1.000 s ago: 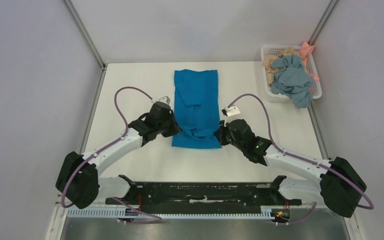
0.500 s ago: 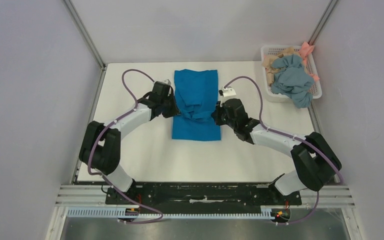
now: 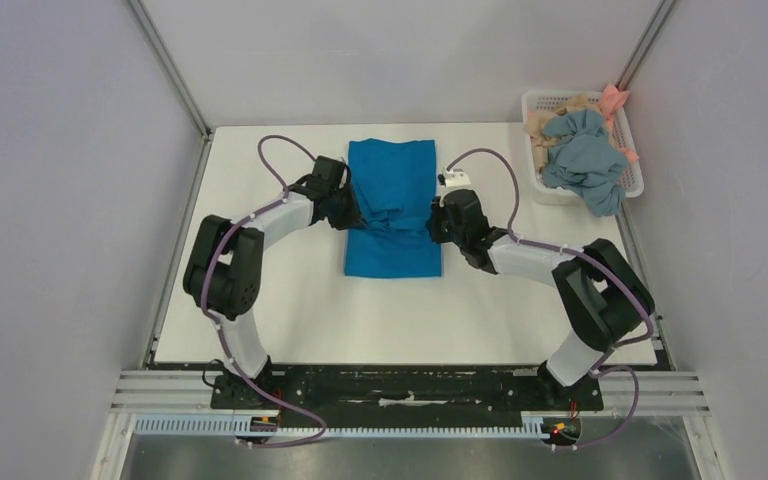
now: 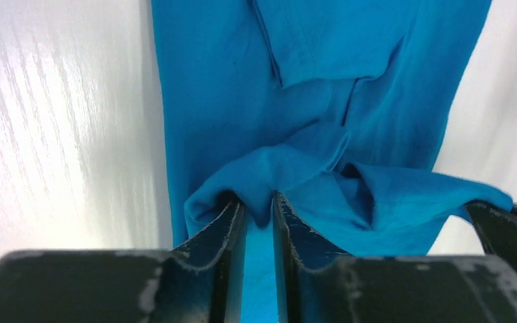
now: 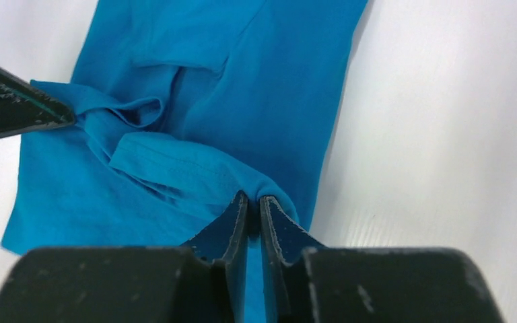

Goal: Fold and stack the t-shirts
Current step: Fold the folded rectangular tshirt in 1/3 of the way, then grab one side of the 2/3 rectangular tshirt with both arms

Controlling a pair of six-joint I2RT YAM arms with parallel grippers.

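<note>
A bright blue t-shirt (image 3: 392,180) lies lengthwise in the middle of the white table, folded into a long strip. Its near end is lifted and carried over the middle of the strip. My left gripper (image 3: 353,212) is just opening to let go of the left corner of that lifted hem (image 4: 259,202). My right gripper (image 3: 434,220) is just opening to let go of the right corner (image 5: 254,202). The cloth sags and bunches between the two grippers (image 5: 141,114). The far end of the shirt lies flat on the table (image 4: 323,40).
A white basket (image 3: 538,178) at the back right holds several crumpled t-shirts: grey-blue (image 3: 585,158), tan (image 3: 540,125) and pink (image 3: 615,98). The grey-blue one hangs over its front rim. Enclosure walls stand at left, right and back.
Both grippers have moved away from me with the shirt's near hem, from the near end of the strip to over its middle. The arms are stretched further out.
</note>
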